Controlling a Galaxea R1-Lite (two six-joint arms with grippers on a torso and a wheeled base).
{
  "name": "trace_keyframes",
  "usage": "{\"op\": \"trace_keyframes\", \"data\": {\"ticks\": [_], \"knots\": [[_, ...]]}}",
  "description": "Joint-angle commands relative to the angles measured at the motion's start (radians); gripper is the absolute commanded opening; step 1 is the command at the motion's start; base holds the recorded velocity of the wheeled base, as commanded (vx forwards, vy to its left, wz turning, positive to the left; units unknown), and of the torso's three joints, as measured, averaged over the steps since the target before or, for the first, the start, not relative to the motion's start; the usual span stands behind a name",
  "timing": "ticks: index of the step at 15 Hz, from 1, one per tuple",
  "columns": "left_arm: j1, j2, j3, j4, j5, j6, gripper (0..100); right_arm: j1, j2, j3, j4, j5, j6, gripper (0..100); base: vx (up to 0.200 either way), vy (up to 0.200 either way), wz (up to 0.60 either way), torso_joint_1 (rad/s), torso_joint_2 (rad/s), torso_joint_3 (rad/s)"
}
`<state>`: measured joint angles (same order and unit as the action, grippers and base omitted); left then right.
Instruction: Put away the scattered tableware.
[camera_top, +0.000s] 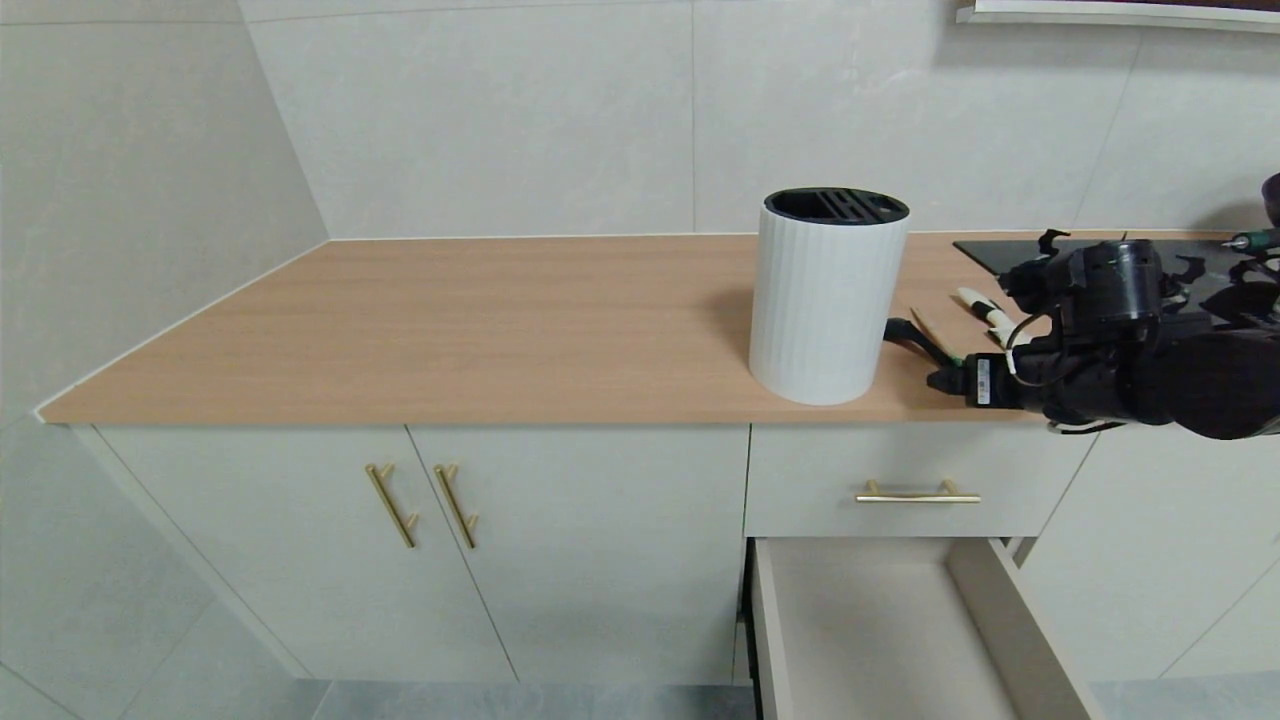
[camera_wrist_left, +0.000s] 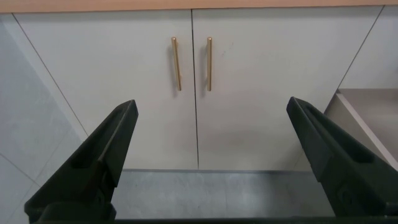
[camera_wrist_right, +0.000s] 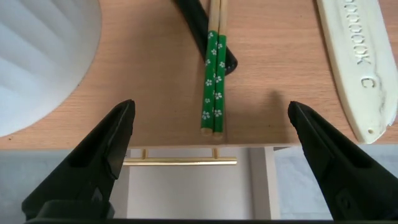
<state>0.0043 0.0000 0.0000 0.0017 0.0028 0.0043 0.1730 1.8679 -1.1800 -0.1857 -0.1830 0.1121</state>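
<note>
My right gripper (camera_wrist_right: 211, 107): spread wide above green-tipped chopsticks (camera_wrist_right: 214, 81) on the counter (camera_wrist_right: 149, 81), near the white holder (camera_top: 826, 300) | My left gripper (camera_wrist_left: 211, 104): spread wide, facing cabinet doors (camera_wrist_left: 267, 93).

Head cam sits up high, looking forward and down across the bench (camera_top: 450, 330) and the double doors (camera_top: 420, 540) under it. Left wrist cam hangs low, facing those same doors straight on. Right wrist cam looks down close over the bench edge, at the white holder (camera_wrist_right: 37, 56) and chopsticks (camera_wrist_right: 214, 81) the head cam sees too.
</note>
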Motion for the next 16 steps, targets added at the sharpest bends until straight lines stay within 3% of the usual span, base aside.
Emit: {"op": "trace_keyframes", "data": {"ticks": [1, 11, 16], "knots": [[0.0, 0.0, 0.0, 0.0, 0.0, 0.0, 100, 0.0, 0.008, -0.003, 0.0, 0.0, 0.0, 0, 0.0, 0.0, 0.0, 0.0, 0.0, 0.0], [0.0, 0.0, 0.0, 0.0, 0.0, 0.0, 100, 0.0, -0.032, 0.003, -0.006, -0.003, 0.003, 0, 0.0, 0.0, 0.0, 0.0, 0.0, 0.0], [0.0, 0.0, 0.0, 0.0, 0.0, 0.0, 100, 0.051, -0.196, 0.069, 0.045, -0.001, 0.126, 0, 0.0, 0.0, 0.0, 0.0, 0.0, 0.0]]}}
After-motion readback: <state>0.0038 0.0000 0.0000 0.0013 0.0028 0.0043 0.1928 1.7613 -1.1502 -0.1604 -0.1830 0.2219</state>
